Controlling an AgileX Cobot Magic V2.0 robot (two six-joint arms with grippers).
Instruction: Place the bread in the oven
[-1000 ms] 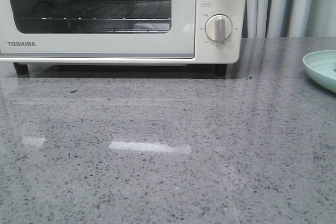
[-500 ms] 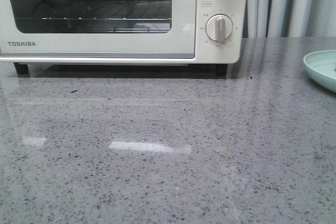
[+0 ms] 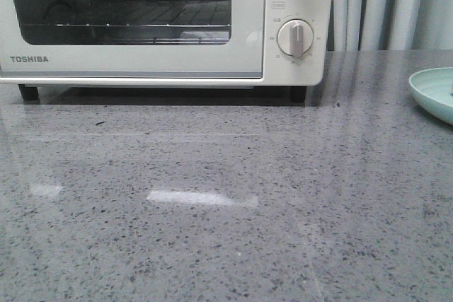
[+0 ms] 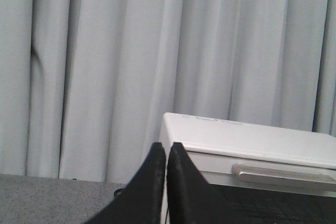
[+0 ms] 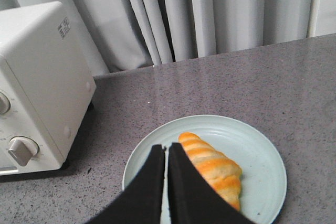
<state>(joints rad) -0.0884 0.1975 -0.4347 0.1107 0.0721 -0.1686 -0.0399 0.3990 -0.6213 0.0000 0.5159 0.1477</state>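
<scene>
The cream-white TOSHIBA oven (image 3: pixel 141 61) stands at the back left of the table with its glass door closed; it also shows in the left wrist view (image 4: pixel 252 145) and the right wrist view (image 5: pixel 37 77). The golden-brown striped bread (image 5: pixel 212 166) lies on a pale green plate (image 5: pixel 262 156), whose edge shows at the far right of the front view (image 3: pixel 433 93). My right gripper (image 5: pixel 166 148) is shut and empty, above the plate beside the bread. My left gripper (image 4: pixel 166 146) is shut and empty, near the oven's upper left corner. Neither gripper shows in the front view.
The grey speckled stone tabletop (image 3: pixel 226 203) spreads in front of the oven. Grey curtains (image 4: pixel 105 66) hang behind the table. The oven's round knobs (image 3: pixel 295 37) are on its right side and its door handle (image 4: pixel 283 174) is along the top.
</scene>
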